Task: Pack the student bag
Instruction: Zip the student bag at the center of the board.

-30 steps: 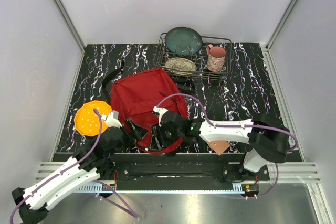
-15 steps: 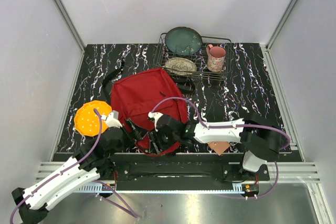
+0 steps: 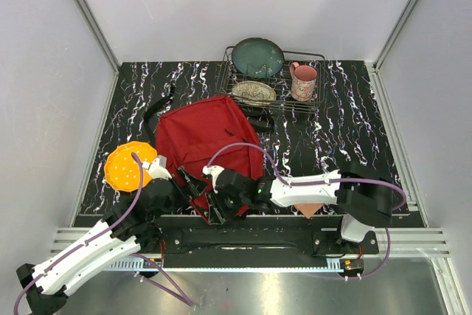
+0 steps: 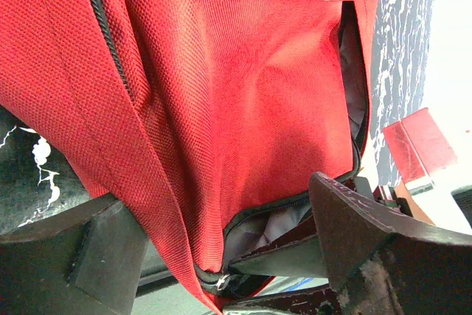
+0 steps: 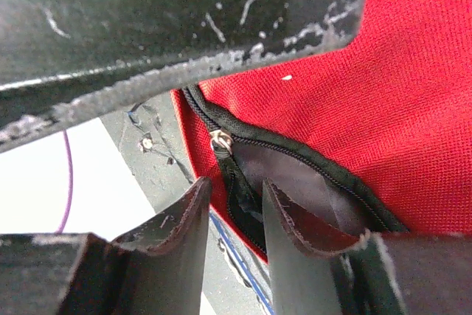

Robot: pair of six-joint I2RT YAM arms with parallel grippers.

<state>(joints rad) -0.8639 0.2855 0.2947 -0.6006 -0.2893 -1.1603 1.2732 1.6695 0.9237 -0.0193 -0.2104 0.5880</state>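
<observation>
The student bag, a red backpack with black zipper trim, lies flat mid-table with its near corner at the front edge. My left gripper is wide open at the bag's near left edge, and red fabric fills the space between its jaws. My right gripper is at the near corner, jaws a narrow gap apart. The black zipper tape and metal slider lie in that gap. One finger lies over the grey lining of the part-open zipper mouth, the other outside the bag.
An orange plate with white dots lies left of the bag. A wire dish rack at the back holds a teal plate, a patterned plate and a pink mug. A brownish flat item lies under the right arm.
My right gripper has moved a little nearer, at the bag's near corner. The left arm and the bag have stayed put.
</observation>
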